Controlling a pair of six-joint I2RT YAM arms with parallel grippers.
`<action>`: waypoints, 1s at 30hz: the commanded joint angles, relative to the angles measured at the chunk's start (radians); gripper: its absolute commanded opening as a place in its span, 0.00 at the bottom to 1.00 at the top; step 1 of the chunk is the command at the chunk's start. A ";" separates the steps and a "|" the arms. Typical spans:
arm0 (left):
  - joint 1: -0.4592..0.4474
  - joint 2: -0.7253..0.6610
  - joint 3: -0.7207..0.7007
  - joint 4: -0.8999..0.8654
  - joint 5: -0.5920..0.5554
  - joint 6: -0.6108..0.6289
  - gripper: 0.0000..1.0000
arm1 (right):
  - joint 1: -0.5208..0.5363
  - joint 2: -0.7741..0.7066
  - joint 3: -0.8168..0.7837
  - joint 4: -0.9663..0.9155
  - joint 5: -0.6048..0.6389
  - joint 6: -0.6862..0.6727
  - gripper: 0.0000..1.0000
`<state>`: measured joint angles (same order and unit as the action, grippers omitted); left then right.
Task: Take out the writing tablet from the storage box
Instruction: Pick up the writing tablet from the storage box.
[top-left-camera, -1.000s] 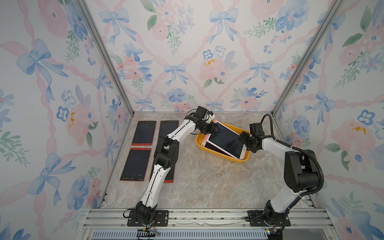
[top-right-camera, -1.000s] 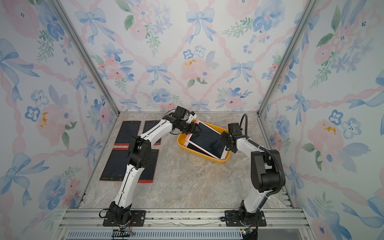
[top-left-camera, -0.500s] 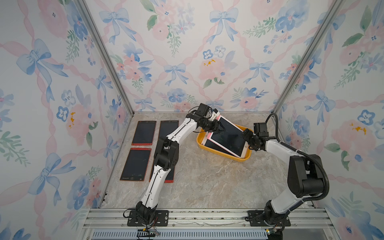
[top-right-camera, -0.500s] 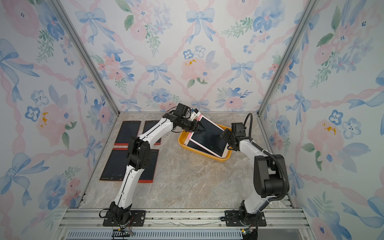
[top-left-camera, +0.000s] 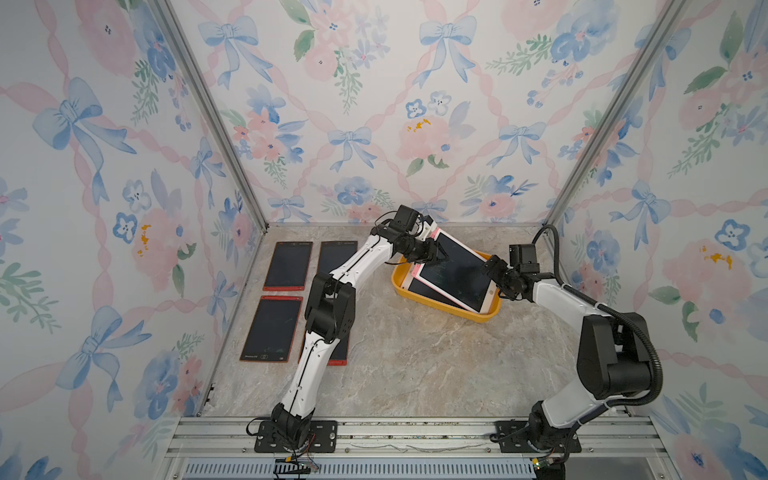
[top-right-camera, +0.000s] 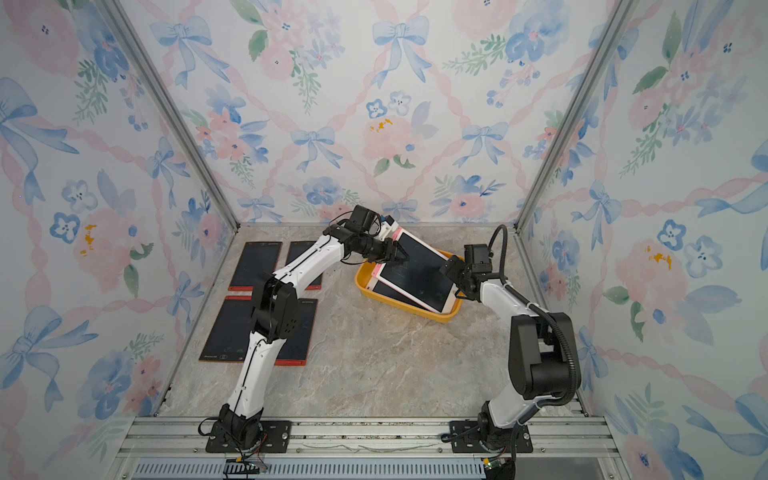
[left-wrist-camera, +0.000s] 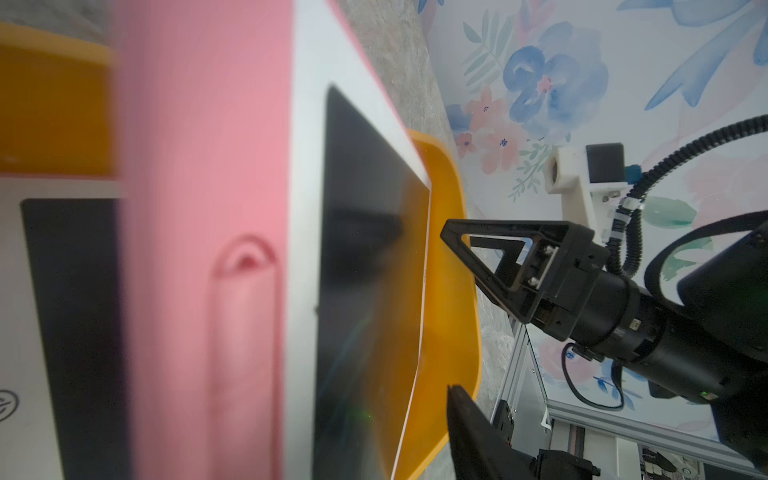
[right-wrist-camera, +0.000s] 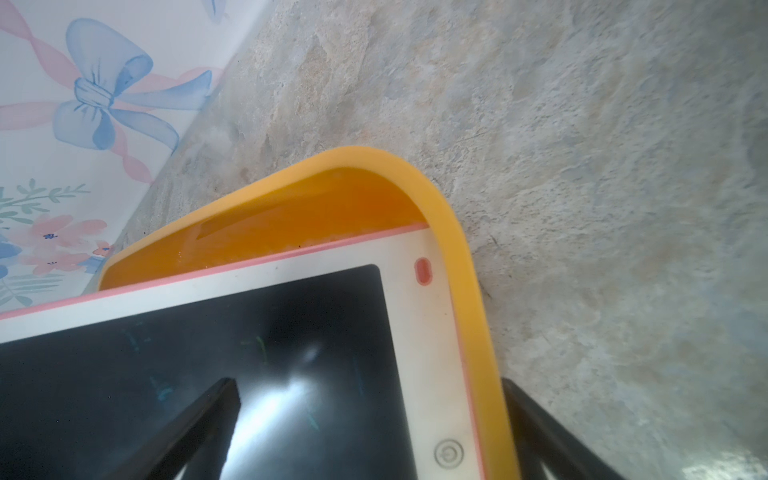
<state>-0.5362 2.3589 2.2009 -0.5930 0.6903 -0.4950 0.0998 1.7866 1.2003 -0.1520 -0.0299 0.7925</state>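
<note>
Our left tool (top-left-camera: 437, 257) clamps the far end of the writing tablet (top-left-camera: 459, 276), tipping it up past the rim of the storage box (top-left-camera: 457, 312), we judge to slide it clear of a second tablet (top-left-camera: 432, 294) beneath. Our right tool (top-left-camera: 491, 269) has its jaws apart astride the box's side rim, likely steadying it. Screen up, the tablet's long axis runs roughly along the box, button end down inside.

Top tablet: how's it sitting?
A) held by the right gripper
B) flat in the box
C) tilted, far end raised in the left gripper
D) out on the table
C: the top tablet slants up out of the box, its far end at the left gripper and its near end inside.
</note>
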 joint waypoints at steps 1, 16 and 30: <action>-0.011 -0.060 -0.007 0.015 -0.005 -0.017 0.09 | 0.005 -0.021 0.004 0.048 -0.028 -0.018 0.97; 0.010 -0.096 -0.007 0.015 0.038 0.017 0.80 | -0.022 -0.031 0.006 0.045 -0.046 -0.047 0.97; 0.040 -0.125 -0.109 0.013 -0.023 0.039 0.53 | -0.022 -0.007 0.017 0.022 -0.041 -0.057 0.97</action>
<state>-0.5137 2.3047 2.1159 -0.5781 0.6903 -0.4824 0.0860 1.7634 1.1995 -0.1131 -0.0753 0.7551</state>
